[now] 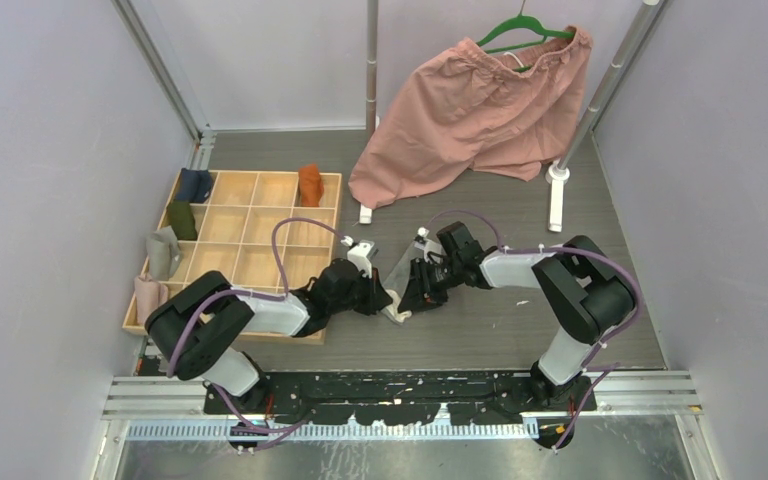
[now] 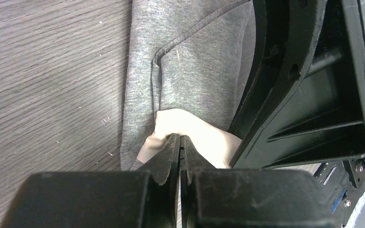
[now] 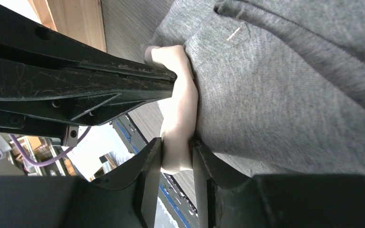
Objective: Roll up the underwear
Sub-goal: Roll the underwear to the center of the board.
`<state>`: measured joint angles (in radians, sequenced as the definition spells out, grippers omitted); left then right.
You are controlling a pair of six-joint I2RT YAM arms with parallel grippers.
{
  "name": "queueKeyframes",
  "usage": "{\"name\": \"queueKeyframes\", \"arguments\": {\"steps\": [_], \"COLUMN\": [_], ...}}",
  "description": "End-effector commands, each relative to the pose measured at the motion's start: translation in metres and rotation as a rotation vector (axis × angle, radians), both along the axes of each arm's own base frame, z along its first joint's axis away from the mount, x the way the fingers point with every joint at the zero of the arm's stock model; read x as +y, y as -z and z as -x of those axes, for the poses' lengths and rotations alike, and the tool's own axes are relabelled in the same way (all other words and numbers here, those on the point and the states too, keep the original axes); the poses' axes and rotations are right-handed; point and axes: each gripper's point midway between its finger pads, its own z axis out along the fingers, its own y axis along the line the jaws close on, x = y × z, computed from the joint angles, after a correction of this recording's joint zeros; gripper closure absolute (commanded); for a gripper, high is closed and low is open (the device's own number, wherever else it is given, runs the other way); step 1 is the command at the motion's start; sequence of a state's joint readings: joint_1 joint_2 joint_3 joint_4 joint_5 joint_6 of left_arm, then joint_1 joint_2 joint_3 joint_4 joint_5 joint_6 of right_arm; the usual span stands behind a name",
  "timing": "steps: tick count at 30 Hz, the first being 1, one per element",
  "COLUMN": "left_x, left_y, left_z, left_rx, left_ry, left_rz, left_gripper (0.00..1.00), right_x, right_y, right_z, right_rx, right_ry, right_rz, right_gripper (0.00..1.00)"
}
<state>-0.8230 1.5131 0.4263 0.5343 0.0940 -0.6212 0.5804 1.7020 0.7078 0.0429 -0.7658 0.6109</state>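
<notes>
The grey underwear (image 1: pixel 399 272) lies on the table between the two arms, its cream-white trim (image 2: pixel 204 137) bunched at the near edge. My left gripper (image 2: pixel 179 138) is shut on that trim, fingertips pressed together over it. My right gripper (image 3: pixel 177 145) comes in from the other side with the same trim (image 3: pixel 178 104) filling the gap between its fingers; grey cloth (image 3: pixel 285 95) spreads beyond. From above, the left gripper (image 1: pixel 384 298) and the right gripper (image 1: pixel 412 294) nearly touch. The rust-orange underwear (image 1: pixel 309 184) sits in a far compartment of the wooden tray (image 1: pixel 250 215).
Rolled cloths stand along the tray's left side: dark blue (image 1: pixel 195 184), green (image 1: pixel 182 220), grey (image 1: pixel 163 253), pale pink (image 1: pixel 148 295). Big pink shorts (image 1: pixel 480 110) hang from a green hanger (image 1: pixel 520 30) on the rack at the back. White rack feet (image 1: pixel 557 195) rest on the table.
</notes>
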Motion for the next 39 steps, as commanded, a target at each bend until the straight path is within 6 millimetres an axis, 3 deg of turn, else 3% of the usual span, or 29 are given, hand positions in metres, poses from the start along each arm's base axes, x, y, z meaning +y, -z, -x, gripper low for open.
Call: {"name": "queueKeyframes", "arguments": {"steps": [1,5,15,20,29,39], "left_x": [0.002,0.003,0.002,0.001,0.0,0.0], "left_y": [0.004,0.005,0.005,0.004,0.005,0.005], "left_z": [-0.008,-0.008,-0.008,-0.008,-0.008,-0.008], "left_rx": [-0.013,-0.013,-0.011,-0.009,-0.005,-0.006], "left_ry": [-0.036,-0.04,-0.037,-0.034,-0.031,-0.029], "left_rz": [-0.019,-0.027,-0.029,-0.026,-0.025,-0.023], "left_gripper": [0.99,0.99,0.99,0.99,0.99,0.99], "right_x": [-0.005,-0.017,-0.037,-0.024,-0.012,0.01], "right_y": [-0.017,-0.025,-0.055,-0.06,-0.037,-0.031], "right_z": [-0.009,-0.015,-0.03,-0.025,-0.019,-0.013], "right_rx": [-0.079,-0.145,-0.367,-0.457,-0.447,-0.437], "right_ry": [-0.004,0.013,0.139,0.18,0.197,0.158], "right_rz": [0.04,0.116,0.239,0.278,0.404,0.386], "right_gripper": [0.62,0.56,0.52,0.5,0.5,0.5]}}
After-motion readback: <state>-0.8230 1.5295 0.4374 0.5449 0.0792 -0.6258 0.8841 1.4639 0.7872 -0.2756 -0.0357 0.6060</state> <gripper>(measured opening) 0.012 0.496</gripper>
